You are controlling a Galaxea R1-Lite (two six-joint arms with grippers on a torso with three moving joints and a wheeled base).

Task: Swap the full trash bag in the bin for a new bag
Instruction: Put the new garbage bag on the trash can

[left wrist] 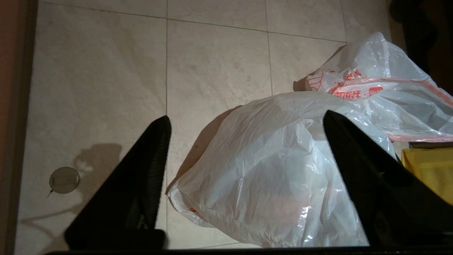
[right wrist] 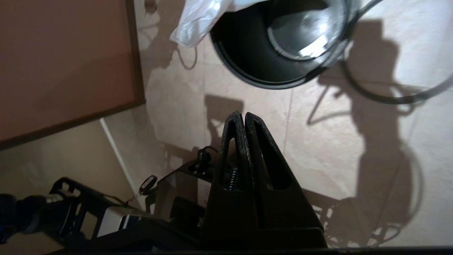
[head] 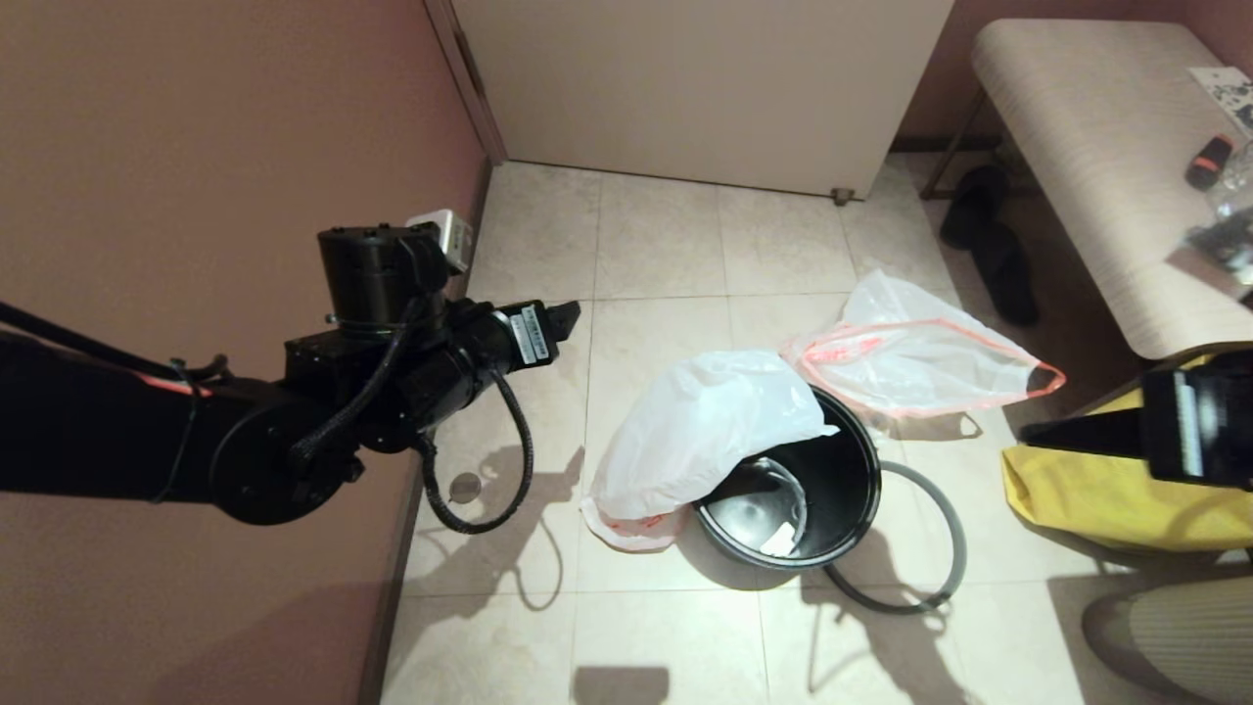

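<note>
The bin (head: 822, 490) stands on the tiled floor with its shiny base bare, also seen in the right wrist view (right wrist: 247, 53). Its grey hoop (head: 915, 563) lies on the floor around its right side. The full trash bag (head: 690, 431) bulges over the bin's left rim, hem on the floor; a faint reddish patch shows through it (left wrist: 279, 170). The new bag (head: 915, 357) lies limp behind the bin, its red print (left wrist: 350, 92) showing. My left gripper (head: 566, 316) (left wrist: 246, 117) hangs open above and left of the full bag. My right gripper (head: 1033, 433) (right wrist: 244, 114) is shut and empty, right of the bin.
A big yellow bag (head: 1106, 494) sits on the floor to the right. A padded bench (head: 1096, 147) and black slippers (head: 989, 245) are at the back right. The brown wall runs close along the left, with a floor drain (head: 465, 485) beside it.
</note>
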